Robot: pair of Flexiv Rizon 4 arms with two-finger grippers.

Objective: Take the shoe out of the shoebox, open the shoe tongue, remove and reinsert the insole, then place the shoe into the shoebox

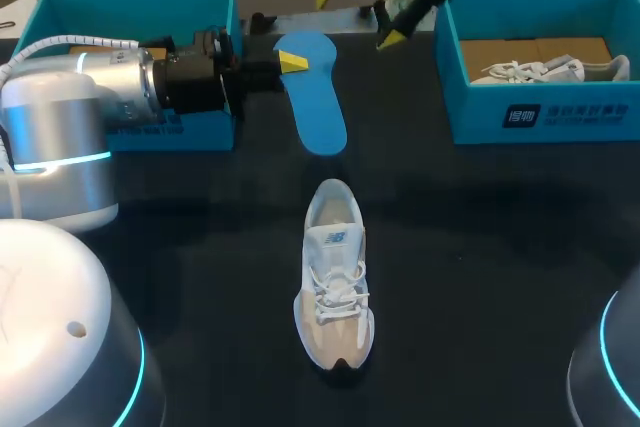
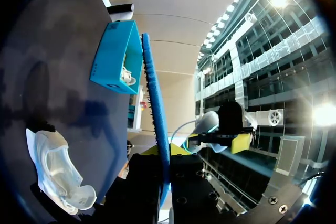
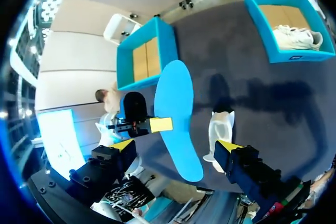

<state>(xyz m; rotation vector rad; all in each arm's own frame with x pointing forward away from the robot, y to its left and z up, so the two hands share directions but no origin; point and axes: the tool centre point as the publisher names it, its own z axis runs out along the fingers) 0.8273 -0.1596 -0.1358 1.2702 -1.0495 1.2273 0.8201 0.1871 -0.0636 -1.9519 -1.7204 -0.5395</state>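
The blue insole [image 1: 313, 97] hangs above the table's far middle, and my left gripper [image 1: 290, 62] is shut on its long side edge. In the left wrist view the insole [image 2: 155, 108] shows edge-on, running out from between that gripper's [image 2: 163, 153] fingers. My right gripper [image 1: 358, 15] hovers open just behind and above the insole. In its own view the insole [image 3: 176, 114] lies ahead of the spread fingers of the right gripper [image 3: 176, 148] without touching them. The white and beige shoe [image 1: 335, 282] rests on the table in the middle, toe toward the front.
An open teal shoebox [image 1: 135, 7] stands at the back left, behind my left arm. A second teal shoebox [image 1: 540, 97] at the back right holds another white shoe [image 1: 540, 69]. The black tabletop [image 1: 480, 247] spreads around the shoe.
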